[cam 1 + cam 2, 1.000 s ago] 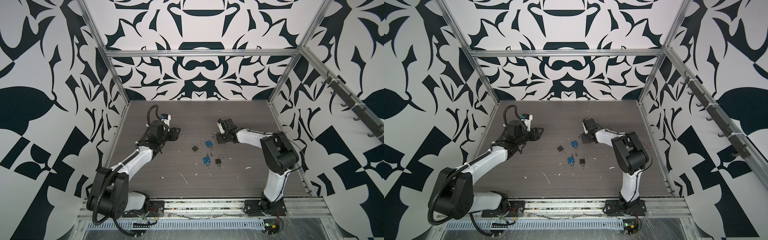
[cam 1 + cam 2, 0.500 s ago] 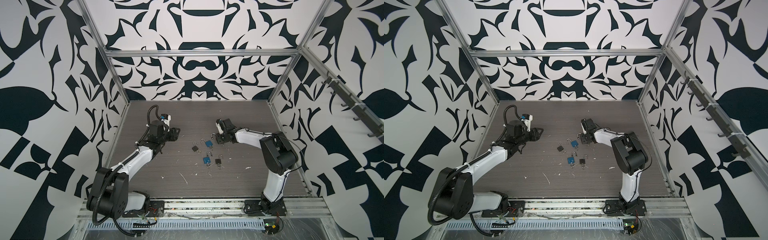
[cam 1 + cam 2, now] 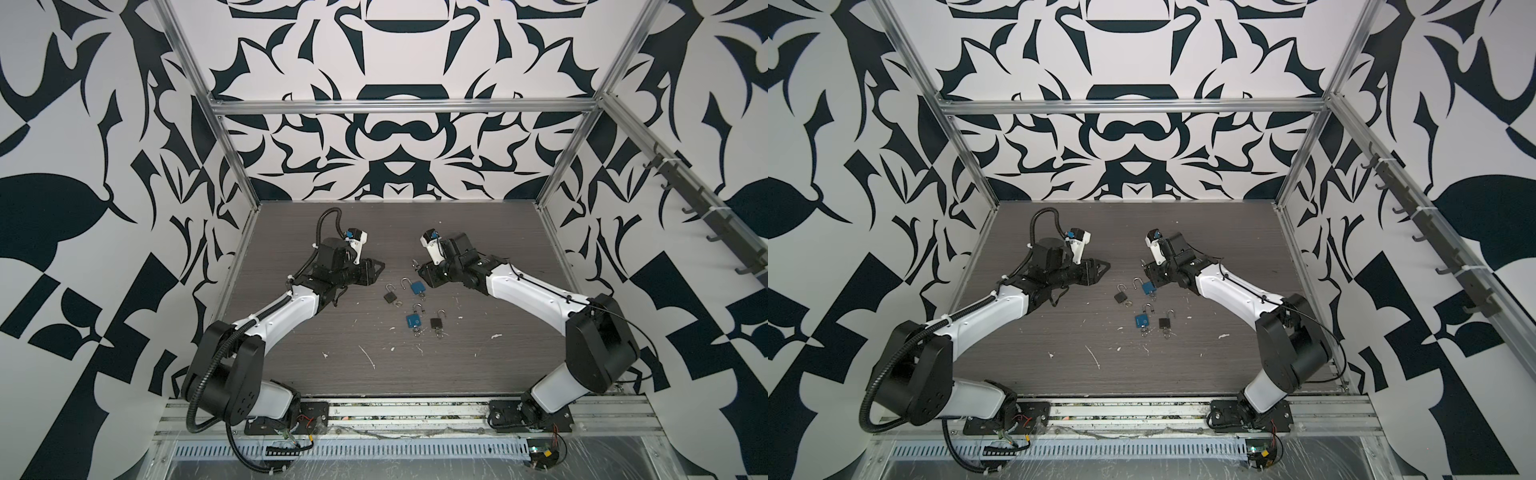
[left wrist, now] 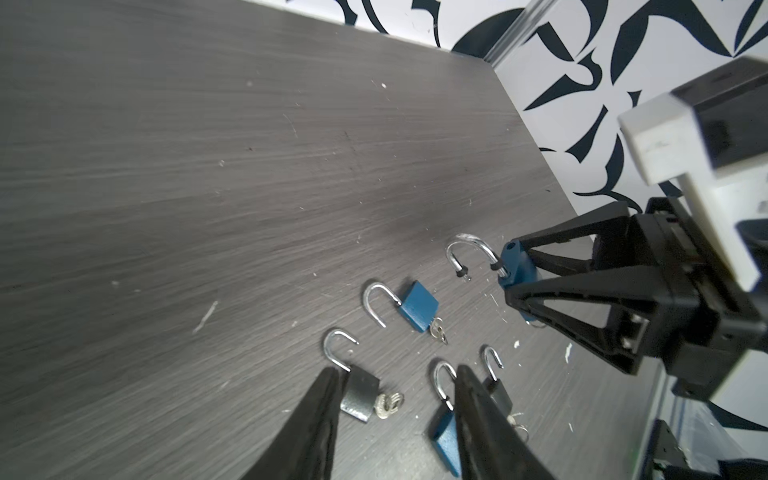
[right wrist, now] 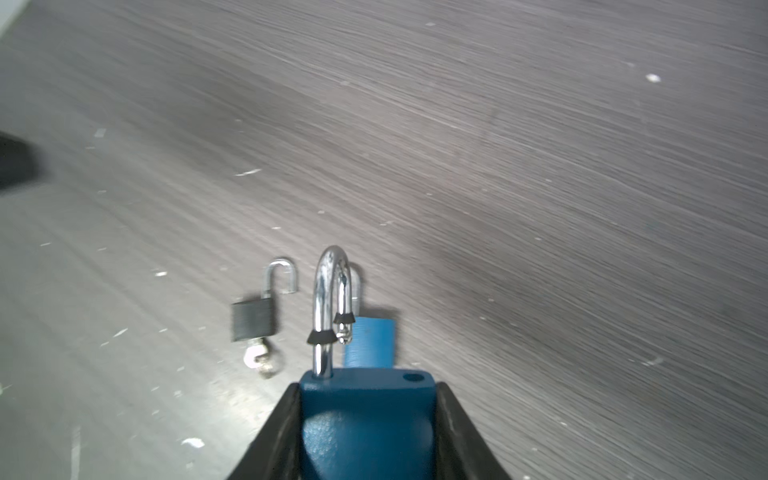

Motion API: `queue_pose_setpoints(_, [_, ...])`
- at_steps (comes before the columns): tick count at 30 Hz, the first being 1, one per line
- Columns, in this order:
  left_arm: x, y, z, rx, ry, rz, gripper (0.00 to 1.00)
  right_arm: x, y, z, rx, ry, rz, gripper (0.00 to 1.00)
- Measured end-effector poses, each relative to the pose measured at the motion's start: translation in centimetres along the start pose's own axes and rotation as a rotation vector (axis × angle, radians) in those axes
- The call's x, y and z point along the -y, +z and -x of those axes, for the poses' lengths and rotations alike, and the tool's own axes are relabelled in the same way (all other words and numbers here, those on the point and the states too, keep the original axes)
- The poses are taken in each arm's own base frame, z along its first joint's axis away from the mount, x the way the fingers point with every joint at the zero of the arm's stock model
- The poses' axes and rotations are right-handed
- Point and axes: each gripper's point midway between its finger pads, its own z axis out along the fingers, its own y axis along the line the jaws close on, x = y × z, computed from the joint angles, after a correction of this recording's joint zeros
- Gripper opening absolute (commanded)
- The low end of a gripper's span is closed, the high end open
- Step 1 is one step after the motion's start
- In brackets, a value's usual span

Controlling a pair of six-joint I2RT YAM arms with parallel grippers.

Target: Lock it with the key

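My right gripper [image 5: 368,399] is shut on the body of a blue padlock [image 5: 365,415], held well above the table. Its silver shackle [image 5: 328,299] stands open. In the left wrist view this held padlock [image 4: 517,266] sits between the right gripper's black fingers [image 4: 582,286]. Its key is hidden. My left gripper [image 4: 397,382] is open and empty, hovering over the loose padlocks. In both top views the left gripper [image 3: 376,266] [image 3: 1106,266] faces the right gripper [image 3: 419,270] [image 3: 1148,272] across a short gap.
Several loose padlocks lie open on the dark wood table [image 3: 478,365], with small keys on rings in them: a black one [image 3: 390,296], a blue one [image 3: 417,287], another blue one [image 3: 413,320] and another black one [image 3: 436,323]. Patterned walls enclose three sides.
My right gripper has risen with the blue padlock in it. The left arm has moved to the right, toward the right gripper.
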Motion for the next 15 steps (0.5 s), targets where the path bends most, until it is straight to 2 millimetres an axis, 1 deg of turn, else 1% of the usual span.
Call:
queue_pose_setpoints(2, [0.4, 0.6, -0.6, -0.024, -0.022, -0.029, 0.48, -0.7, -0.2, -0.2, -0.009, -0.006, 0.024, 0.00])
queue_pose_setpoints(5, [1.1, 1.3, -0.9, -0.048, -0.057, -0.077, 0.48, -1.5, -0.5, -0.6, -0.025, -0.013, 0.044, 0.00])
queue_pose_setpoints(12, [4.7, 2.5, -0.5, -0.083, -0.103, -0.221, 0.46, -2.4, -1.3, -0.4, -0.011, -0.027, 0.054, 0.00])
queue_pose_setpoints(15, [5.9, 2.9, -0.7, -0.106, -0.113, -0.263, 0.46, -2.5, -1.3, -0.5, -0.013, -0.034, 0.049, 0.00])
